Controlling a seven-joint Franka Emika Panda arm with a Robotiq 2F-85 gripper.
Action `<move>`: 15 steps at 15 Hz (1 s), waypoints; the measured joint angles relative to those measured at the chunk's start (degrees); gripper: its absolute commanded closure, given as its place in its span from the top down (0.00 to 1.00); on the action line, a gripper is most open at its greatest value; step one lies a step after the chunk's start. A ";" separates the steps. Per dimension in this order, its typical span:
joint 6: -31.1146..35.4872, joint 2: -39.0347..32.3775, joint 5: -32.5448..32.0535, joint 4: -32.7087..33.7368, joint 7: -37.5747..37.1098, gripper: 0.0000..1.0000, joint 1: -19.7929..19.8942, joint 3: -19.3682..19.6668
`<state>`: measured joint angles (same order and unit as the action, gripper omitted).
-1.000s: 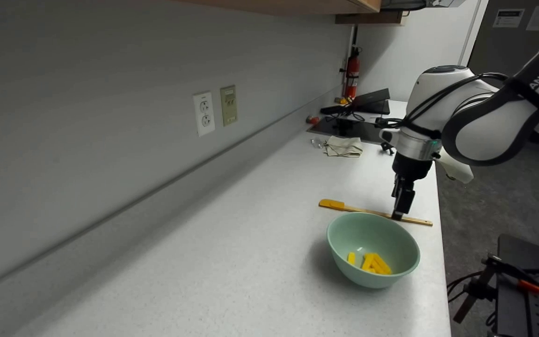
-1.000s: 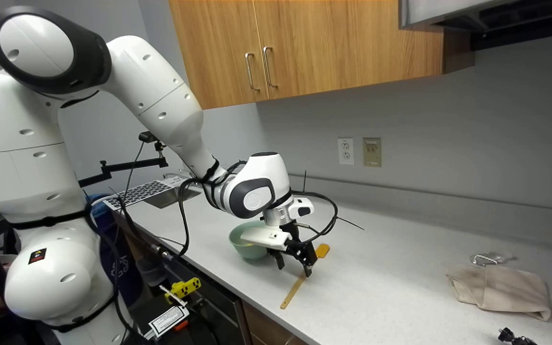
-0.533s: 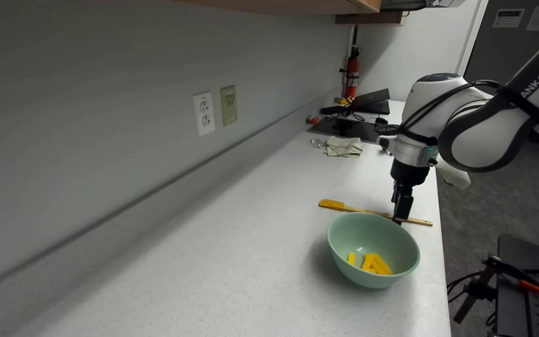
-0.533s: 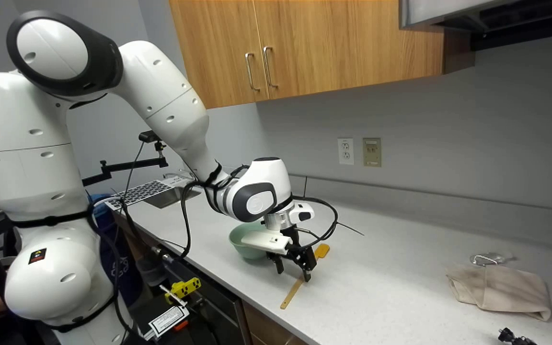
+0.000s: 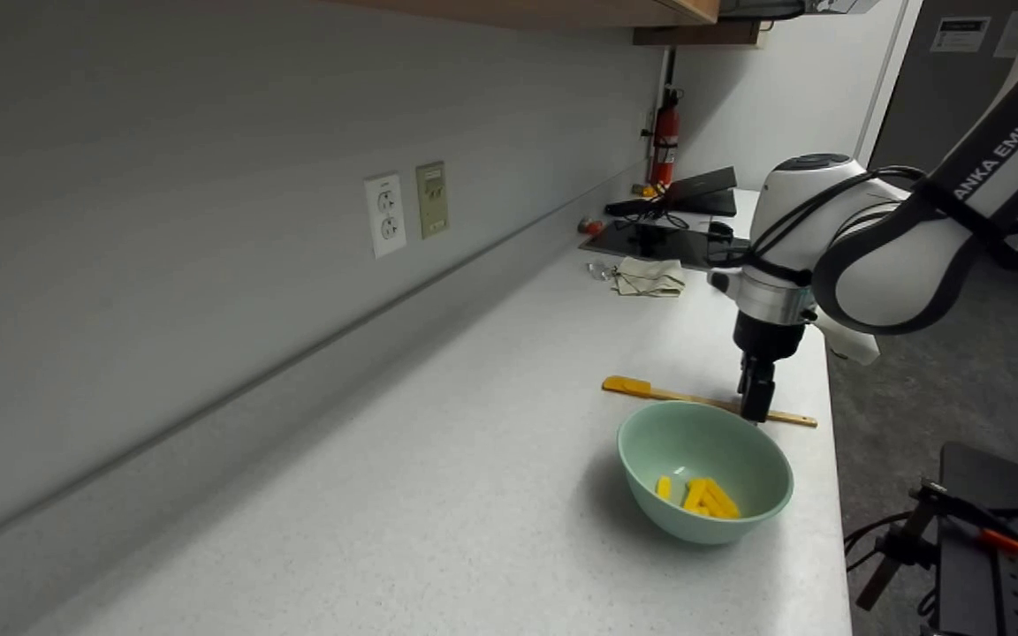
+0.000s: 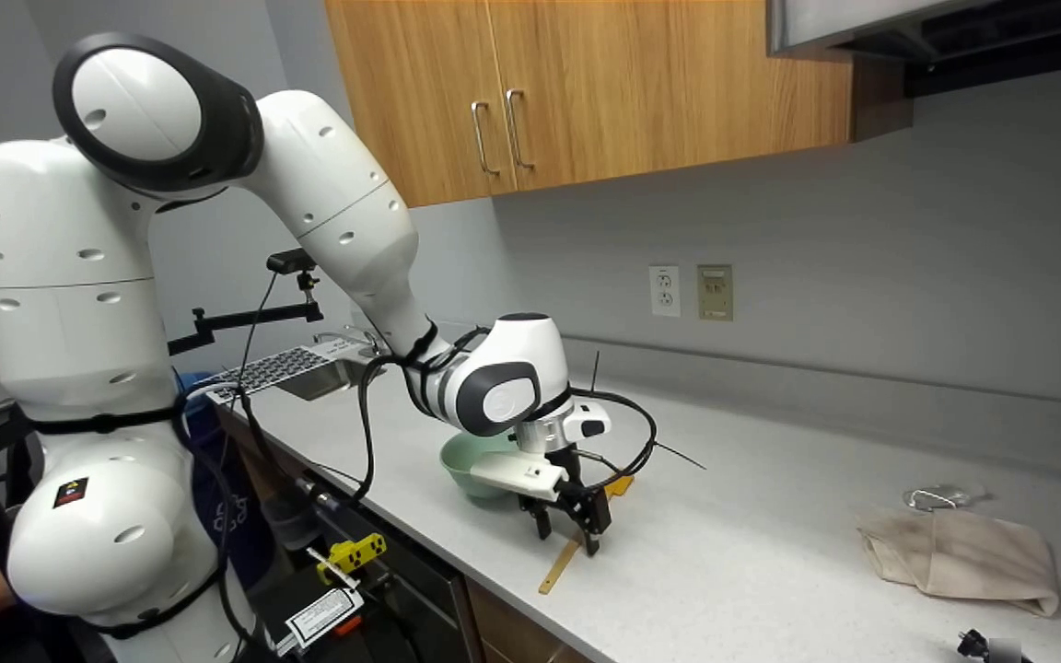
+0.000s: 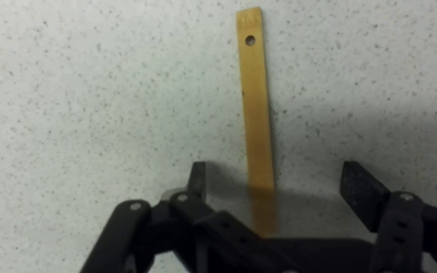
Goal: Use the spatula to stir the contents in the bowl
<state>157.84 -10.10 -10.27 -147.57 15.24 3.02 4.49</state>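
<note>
Wrist view | spatula (image 7: 257, 121): 1 | fingers (image 7: 362, 197): 2, wide apart, astride it, gripping nothing

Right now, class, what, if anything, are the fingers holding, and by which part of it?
Nothing is held: the fingers stand open on either side of the spatula handle, with a visible gap on each side.

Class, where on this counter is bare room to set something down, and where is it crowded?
Bare: counter between bowl and wall; another patch between spatula and folded cloth. Crowded: beside the bowl, where the hand straddles the spatula.
</note>
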 measured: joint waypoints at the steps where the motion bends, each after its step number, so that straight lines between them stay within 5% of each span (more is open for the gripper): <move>1: 0.00 -0.38 0.20 0.23 0.00 0.60 0.01 -0.01; 9: 0.00 -0.54 0.78 1.50 -0.05 0.01 0.40 -0.27; 15: -0.64 -0.22 -2.23 1.98 -1.73 0.06 0.38 0.50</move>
<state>157.20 -10.33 -12.51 -145.59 13.50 3.40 5.00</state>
